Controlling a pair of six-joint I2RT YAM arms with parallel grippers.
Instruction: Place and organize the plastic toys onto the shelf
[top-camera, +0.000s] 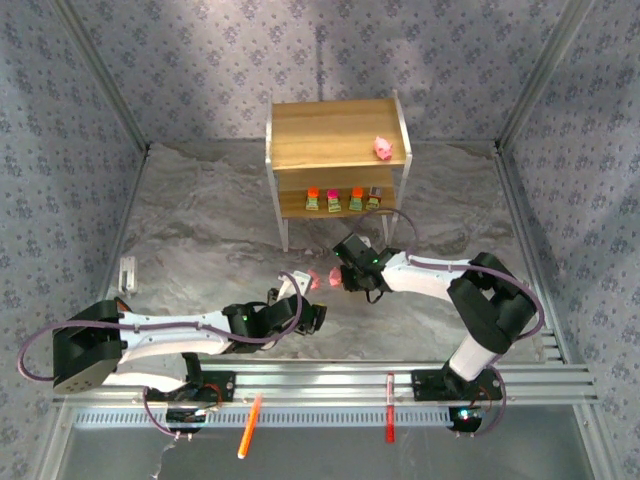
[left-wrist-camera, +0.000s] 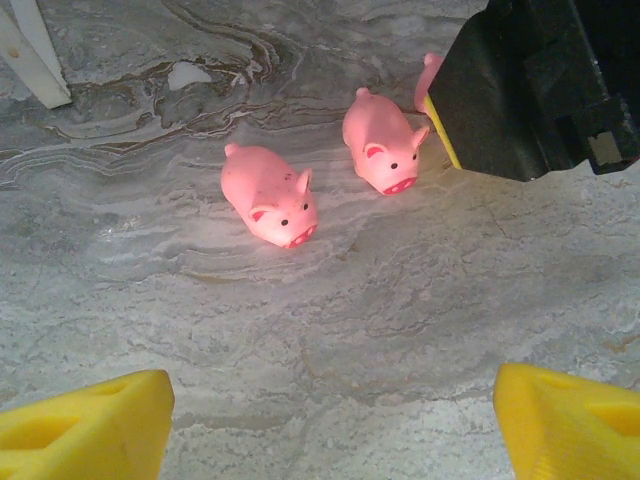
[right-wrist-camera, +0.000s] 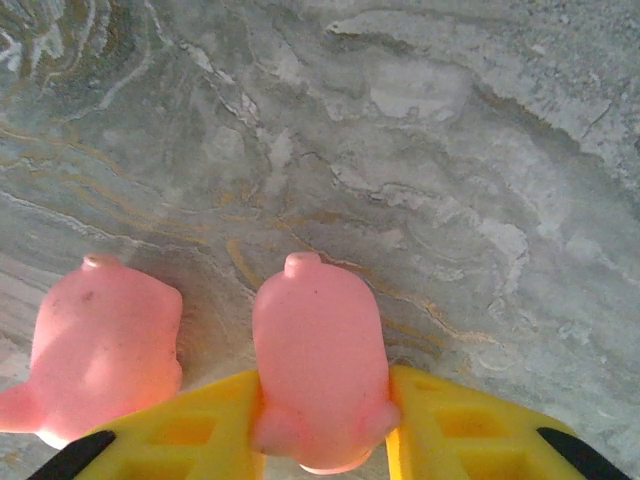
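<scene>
Right gripper (right-wrist-camera: 325, 385): narrow, yellow pads pressed on both flanks of the clamped pig (right-wrist-camera: 318, 350), which sits on the table (right-wrist-camera: 450, 150).
Second pig (right-wrist-camera: 100, 350): just beside it, at 9 o'clock.
Left gripper (left-wrist-camera: 325, 430): wide, empty.
Loose pig (left-wrist-camera: 270, 195): at 11 o'clock of the left gripper.
Shelf (top-camera: 320, 135): at 12 o'clock on the table.
Shelved pig (top-camera: 383, 148): top board, 4 o'clock corner.
Blocky toys (top-camera: 340, 199): four in a row on the lower board.

Nothing here that I can read — no letters, numbers or brand marks. The pink pigs (left-wrist-camera: 270, 195) on the bench (top-camera: 200, 230) in front of the shelf (top-camera: 335, 135) are plain; the blocky toys (top-camera: 343, 199) on the shelf's lower board are too small to tell.
</scene>
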